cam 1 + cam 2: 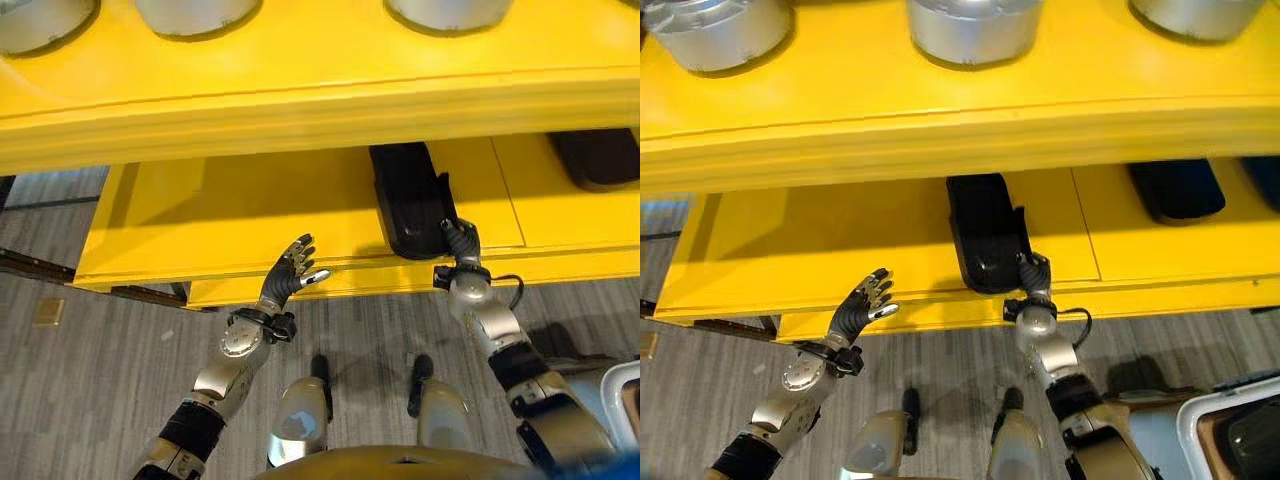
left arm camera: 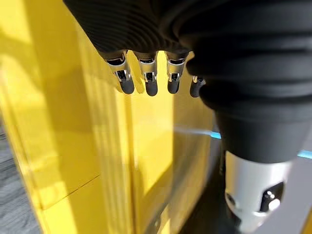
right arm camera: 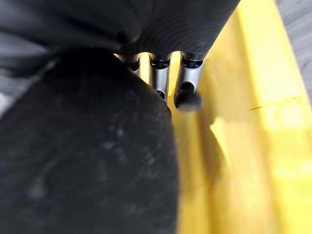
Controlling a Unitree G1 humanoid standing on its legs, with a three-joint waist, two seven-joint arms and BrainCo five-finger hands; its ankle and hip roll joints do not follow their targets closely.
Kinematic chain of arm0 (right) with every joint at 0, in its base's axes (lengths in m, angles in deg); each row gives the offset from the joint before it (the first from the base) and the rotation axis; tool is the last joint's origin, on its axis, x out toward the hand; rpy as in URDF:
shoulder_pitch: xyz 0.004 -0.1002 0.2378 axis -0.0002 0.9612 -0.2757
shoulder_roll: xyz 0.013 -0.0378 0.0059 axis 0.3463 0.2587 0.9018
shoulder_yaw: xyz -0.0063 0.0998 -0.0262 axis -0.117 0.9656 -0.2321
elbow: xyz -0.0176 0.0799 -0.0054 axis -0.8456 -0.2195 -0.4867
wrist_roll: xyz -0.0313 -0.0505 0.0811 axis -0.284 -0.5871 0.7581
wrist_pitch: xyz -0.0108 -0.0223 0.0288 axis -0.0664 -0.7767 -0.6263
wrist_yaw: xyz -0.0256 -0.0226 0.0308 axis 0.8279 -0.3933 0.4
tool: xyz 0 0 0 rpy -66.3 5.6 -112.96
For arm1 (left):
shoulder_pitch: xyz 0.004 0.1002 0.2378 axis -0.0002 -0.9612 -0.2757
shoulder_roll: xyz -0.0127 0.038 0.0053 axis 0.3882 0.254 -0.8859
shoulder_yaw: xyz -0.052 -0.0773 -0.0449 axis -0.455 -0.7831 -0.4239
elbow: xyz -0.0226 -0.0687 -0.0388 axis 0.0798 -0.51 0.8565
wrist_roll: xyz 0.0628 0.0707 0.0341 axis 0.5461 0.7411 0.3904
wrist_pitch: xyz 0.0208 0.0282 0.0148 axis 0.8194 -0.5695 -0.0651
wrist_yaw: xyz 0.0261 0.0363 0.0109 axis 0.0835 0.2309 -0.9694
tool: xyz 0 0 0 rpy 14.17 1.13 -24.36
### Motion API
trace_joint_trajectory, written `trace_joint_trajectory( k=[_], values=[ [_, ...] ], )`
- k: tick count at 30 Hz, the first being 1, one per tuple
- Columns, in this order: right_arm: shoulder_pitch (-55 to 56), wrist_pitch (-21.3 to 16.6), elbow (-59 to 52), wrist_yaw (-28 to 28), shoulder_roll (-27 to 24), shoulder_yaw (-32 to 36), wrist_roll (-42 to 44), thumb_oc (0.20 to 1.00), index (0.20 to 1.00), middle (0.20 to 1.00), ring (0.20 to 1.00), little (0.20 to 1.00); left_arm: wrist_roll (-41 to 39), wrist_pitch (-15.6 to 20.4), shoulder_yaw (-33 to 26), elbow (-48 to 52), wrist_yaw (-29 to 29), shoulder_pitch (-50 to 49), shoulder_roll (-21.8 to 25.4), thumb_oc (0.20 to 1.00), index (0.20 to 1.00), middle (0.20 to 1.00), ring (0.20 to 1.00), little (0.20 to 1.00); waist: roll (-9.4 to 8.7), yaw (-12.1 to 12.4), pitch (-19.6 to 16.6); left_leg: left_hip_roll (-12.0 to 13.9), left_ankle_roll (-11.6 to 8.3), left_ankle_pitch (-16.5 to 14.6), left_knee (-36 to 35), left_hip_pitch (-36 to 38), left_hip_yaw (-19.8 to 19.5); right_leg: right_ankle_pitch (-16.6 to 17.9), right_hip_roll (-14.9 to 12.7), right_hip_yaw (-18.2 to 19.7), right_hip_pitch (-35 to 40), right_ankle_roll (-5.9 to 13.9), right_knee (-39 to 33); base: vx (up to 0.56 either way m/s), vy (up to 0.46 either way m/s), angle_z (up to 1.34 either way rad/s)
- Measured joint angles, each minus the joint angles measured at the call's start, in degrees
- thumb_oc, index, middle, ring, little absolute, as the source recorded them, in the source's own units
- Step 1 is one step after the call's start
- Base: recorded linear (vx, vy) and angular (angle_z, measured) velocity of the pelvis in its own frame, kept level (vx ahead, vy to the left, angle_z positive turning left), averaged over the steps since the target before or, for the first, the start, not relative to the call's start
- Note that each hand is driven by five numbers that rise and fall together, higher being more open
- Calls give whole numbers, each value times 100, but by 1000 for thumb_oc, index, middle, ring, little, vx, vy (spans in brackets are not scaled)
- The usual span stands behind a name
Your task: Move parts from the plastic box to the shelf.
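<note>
Right hand (image 1: 461, 243) on black part (image 1: 405, 200) (fingers curled)

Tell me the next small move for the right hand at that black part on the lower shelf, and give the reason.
Probably keep hold and move the black part farther in and to the right on the shelf. The black part lies on the lower yellow shelf, with the hand at its near end by the shelf's front edge. The left hand hovers open and holds nothing.

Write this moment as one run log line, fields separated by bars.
right hand: on black part, lower shelf | left hand: open, empty, at shelf edge
</note>
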Motion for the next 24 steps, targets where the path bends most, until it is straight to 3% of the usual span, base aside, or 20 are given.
trace_joint_trajectory(
  k=[4, 9, 20, 24],
  values=[
    [-194, 62, 262, 13, -291, 105, -11, 200, 200, 200, 200, 200, 2, -184, 157, 8, 19, -6, -101, 1000, 1000, 1000, 1000, 1000, -71, 14, 80, 149, -52, 354, -554, 189, 17, 213, 153, -30, 92, -69, -396, -64, -2, -5],
    [-742, 329, 469, 28, -748, 257, -105, 200, 200, 200, 200, 200, -64, -220, 163, 16, 2, 27, -77, 1000, 1000, 1000, 1000, 1000, 28, 4, 310, 165, -58, 536, -706, 151, 0, 332, 202, -76, 24, -121, -439, -77, 22, 1],
    [-1614, 499, 1041, 89, -965, 320, -354, 200, 200, 200, 200, 200, -124, -220, 335, 30, -5, 368, -67, 1000, 1000, 1000, 1000, 1000, 86, 113, 748, 141, -91, 531, -548, 62, -55, 302, 141, -137, -47, -200, -235, -48, 8, 4],
    [-2041, 501, 1280, 89, -1304, 339, -571, 200, 200, 200, 200, 200, -273, -225, 498, 213, -9, 629, 22, 1000, 1000, 1000, 1000, 1000, 111, 291, 863, 101, -94, 408, -122, -361, -153, 194, 92, -142, -404, -226, 118, -58, -14, 8]
  ],
)
